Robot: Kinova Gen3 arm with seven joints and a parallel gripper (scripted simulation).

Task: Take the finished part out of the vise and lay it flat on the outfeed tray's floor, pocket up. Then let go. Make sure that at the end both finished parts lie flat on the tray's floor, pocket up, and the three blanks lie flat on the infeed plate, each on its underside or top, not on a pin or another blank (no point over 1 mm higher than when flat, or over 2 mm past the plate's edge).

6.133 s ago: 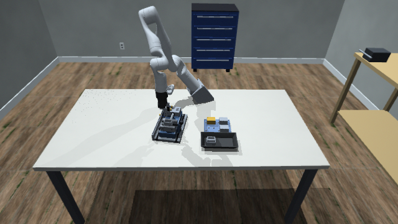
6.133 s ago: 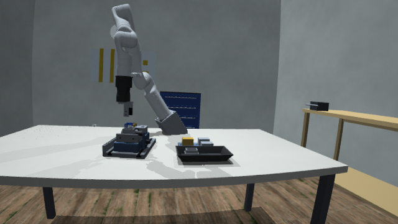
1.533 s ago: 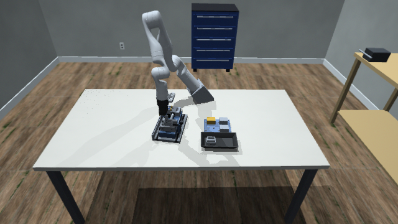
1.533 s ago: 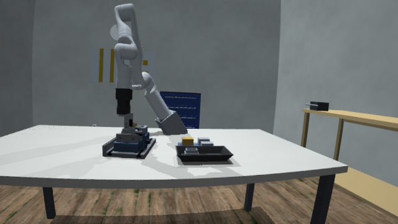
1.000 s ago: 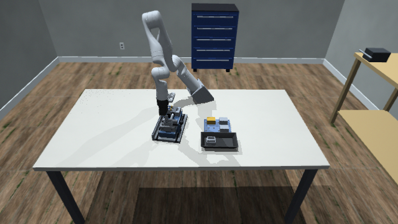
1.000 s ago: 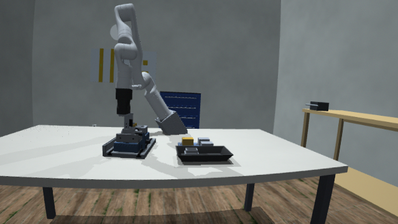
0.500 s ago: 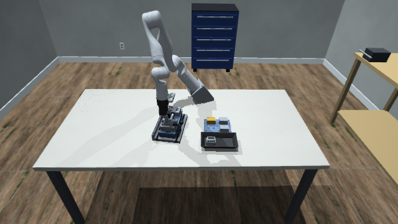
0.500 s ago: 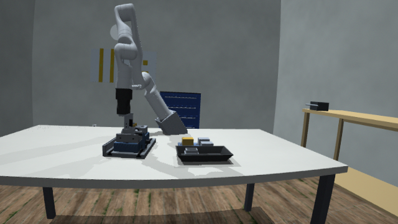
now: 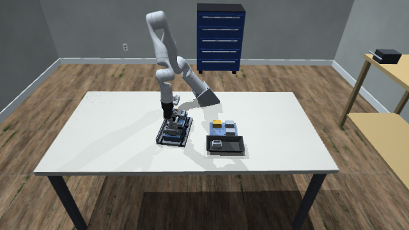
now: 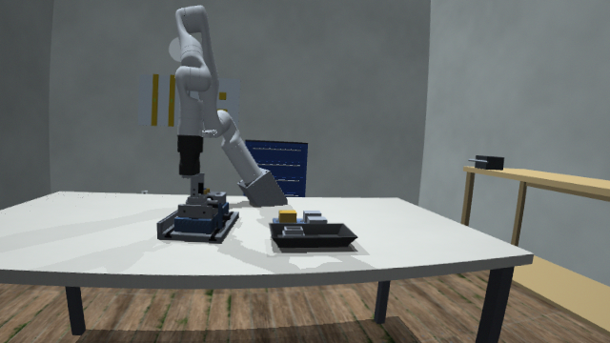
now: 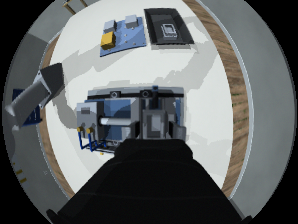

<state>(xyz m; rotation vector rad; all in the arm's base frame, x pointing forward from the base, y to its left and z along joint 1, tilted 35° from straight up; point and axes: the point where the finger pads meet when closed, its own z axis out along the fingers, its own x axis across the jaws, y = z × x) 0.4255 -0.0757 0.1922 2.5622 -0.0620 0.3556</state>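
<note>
Arm posed with its wrist pointing straight down over the vise [image 9: 175, 131], which sat on a dark base frame near the middle of the white table [image 9: 112, 144]. Gripper [image 10: 196, 188] was just above the vise's upper surface, fingers short of full width and close about the grey block in the vise. From the exterior view the fingers stood over the rear part of the vise; whether they touched any surface there could not be resolved.

A grey block [image 9: 173, 125] was seated between the vise's clamping faces, directly below the gripper. The wrist view showed the same grey block [image 11: 154, 123] just ahead of the dark gripper body, flanked by the blue vise body [image 11: 109, 119].

Outfeed tray [image 9: 239, 144], black with raised walls, lay on the table to the right of the vise in the top view, well apart from it. A small grey part [image 9: 217, 144] with a recessed top lay flat on the tray floor, toward the left end of the tray. It was not in the vise.

Just behind the tray was a blue plate [image 9: 212, 130] carrying a yellow block [image 9: 217, 123] and pale grey blocks [image 9: 229, 124]

Background: blue drawer cabinet [image 9: 220, 38] against the far wall, wooden bench [image 9: 388, 68] at the right with a black box [image 9: 387, 55] on it
</note>
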